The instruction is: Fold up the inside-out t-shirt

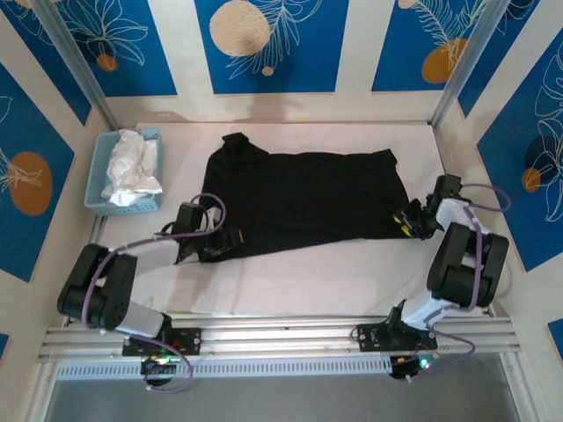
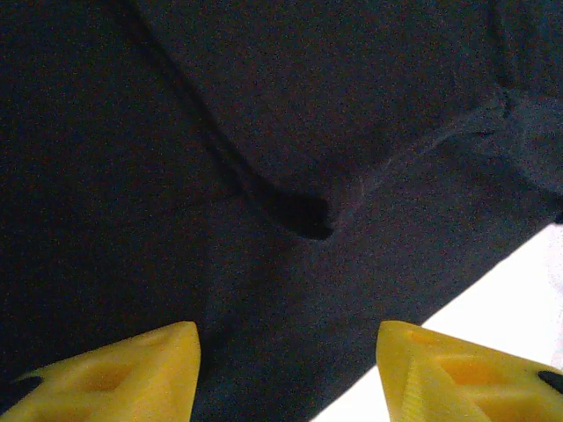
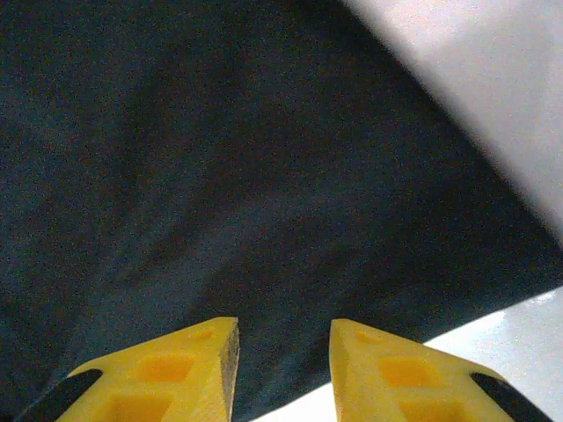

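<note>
Blue wall panels [image 1: 264, 44] printed with white leaves and pale or orange discs, set between cream strips, enclose a white tabletop [image 1: 352, 281]. A ribbed aluminium rail [image 1: 281, 338] runs along its near edge.

Top view.
- Plain black short-sleeved cloth t-shirt [image 1: 299, 198]: spread flat across the middle of the tabletop, with a rumpled bump at its far left corner and a slanting near hem.
- Small light-blue plastic basket [image 1: 95, 180]: far left, well apart from the t-shirt, holding a crumpled white cloth garment [image 1: 132, 167].
- Left gripper [image 1: 230, 240]: low at the t-shirt's near left corner.
- Right gripper [image 1: 405, 220]: low at the near right corner. I cannot tell whether either touches the cloth.

Left wrist view.
- Left gripper [image 2: 286, 378]: its yellow fingertips [image 2: 123, 374] stand wide apart with nothing between them.
- T-shirt [image 2: 132, 176]: lies beyond the tips. A raised diagonal fold [image 2: 264, 176] ends in a dark pocket.
- Tabletop [image 2: 501, 334]: bare at the lower right.

Right wrist view.
- Right gripper [image 3: 283, 369]: its yellow fingertips [image 3: 176, 369] are parted by a narrow gap and clamp nothing.
- T-shirt [image 3: 220, 176]: smooth. Its hem shows through the gap between the tips.
- Tabletop [image 3: 493, 105]: bare at the upper right and the lower right corner.
</note>
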Tool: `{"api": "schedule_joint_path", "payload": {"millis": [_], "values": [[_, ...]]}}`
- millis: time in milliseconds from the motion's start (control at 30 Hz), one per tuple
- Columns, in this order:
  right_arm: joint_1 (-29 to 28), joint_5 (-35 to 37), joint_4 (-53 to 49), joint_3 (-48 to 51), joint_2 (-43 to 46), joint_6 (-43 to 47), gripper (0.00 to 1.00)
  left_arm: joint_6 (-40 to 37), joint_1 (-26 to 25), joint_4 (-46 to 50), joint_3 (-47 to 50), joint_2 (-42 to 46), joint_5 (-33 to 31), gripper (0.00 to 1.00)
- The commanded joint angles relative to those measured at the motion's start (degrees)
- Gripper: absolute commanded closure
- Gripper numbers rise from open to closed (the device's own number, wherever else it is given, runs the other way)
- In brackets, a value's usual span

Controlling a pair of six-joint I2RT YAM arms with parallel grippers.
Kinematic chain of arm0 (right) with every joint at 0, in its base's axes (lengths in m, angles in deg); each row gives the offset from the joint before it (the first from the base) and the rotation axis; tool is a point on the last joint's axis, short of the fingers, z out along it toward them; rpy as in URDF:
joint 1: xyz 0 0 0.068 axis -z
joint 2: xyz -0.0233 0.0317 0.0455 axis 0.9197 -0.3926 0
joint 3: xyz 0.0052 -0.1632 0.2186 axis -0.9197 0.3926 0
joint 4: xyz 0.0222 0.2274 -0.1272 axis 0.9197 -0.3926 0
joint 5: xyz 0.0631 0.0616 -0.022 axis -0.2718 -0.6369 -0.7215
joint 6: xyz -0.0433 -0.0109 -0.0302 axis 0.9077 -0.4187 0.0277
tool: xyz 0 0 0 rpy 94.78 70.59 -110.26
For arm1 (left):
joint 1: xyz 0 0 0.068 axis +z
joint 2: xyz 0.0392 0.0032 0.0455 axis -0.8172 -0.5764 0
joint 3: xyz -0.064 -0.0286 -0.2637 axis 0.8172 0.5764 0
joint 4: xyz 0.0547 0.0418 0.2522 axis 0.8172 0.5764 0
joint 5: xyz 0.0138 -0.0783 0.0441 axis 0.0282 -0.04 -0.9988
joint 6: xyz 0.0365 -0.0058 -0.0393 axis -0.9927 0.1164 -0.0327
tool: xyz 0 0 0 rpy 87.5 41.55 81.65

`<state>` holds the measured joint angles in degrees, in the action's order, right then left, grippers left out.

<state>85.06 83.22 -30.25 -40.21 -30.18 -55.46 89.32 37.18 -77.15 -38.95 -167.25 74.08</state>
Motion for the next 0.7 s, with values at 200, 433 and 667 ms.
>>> {"api": "schedule_joint_path", "payload": {"millis": [200, 433, 667], "values": [[-46.1, 4.3, 14.8, -6.1, 2.1, 24.3, 0.59, -1.7, 5.9, 10.4, 1.4, 9.7, -9.2, 0.45], [-60.6, 2.2, 17.8, -21.0, -17.4, 32.2, 0.46, -1.3, 6.6, 6.7, 4.5, 5.2, -6.9, 0.47], [-65.5, 2.5, 12.8, -31.1, -30.1, 39.2, 0.43, -0.7, 6.8, 6.0, 7.2, 6.9, -6.9, 0.48]]}}
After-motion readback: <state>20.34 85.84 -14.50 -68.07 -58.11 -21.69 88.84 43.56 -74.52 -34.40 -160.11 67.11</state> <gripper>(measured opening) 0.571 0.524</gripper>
